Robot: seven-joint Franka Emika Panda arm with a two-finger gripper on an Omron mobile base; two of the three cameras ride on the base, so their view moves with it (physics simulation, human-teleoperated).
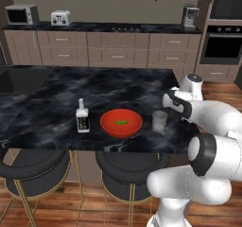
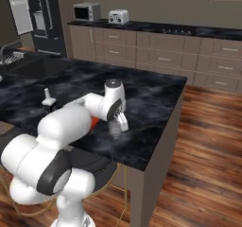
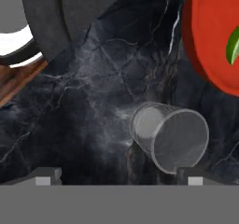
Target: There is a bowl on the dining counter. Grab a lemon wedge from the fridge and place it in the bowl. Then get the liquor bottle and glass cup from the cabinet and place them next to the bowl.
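Left base view, read left to right: the liquor bottle (image 1: 82, 117) stands upright on the dark marble table (image 1: 52, 96), left of centre. Just beside it to the right sits the red bowl (image 1: 121, 122), with the green lemon wedge (image 1: 121, 122) lying inside it. Right of the bowl, apart from its rim, stands the glass cup (image 1: 159, 121), upright on the table. My tool (image 1: 169, 111) sits at the right of the frame, just beside the cup's right side; from this angle I cannot tell whether the fingers touch the glass.

Right base view: the bottle's neck (image 2: 47, 97) shows at the left, a sliver of the bowl (image 2: 94, 122) appears behind my forearm, and the cup (image 2: 115, 129) stands at the centre, directly below my wrist, near the table's front edge.

Hand view: the cup (image 3: 169, 136) lies in the lower centre-right of the frame, its open mouth toward the camera, resting on the table (image 3: 93, 101). My two fingertips (image 3: 195, 175) stand at the bottom edge, spread fully wide. The cup sits beyond them, in front of the right-hand one. The tool has hold of nothing. The bowl (image 3: 210, 36) occupies the upper right, the lemon wedge (image 3: 232, 45) at the right edge.
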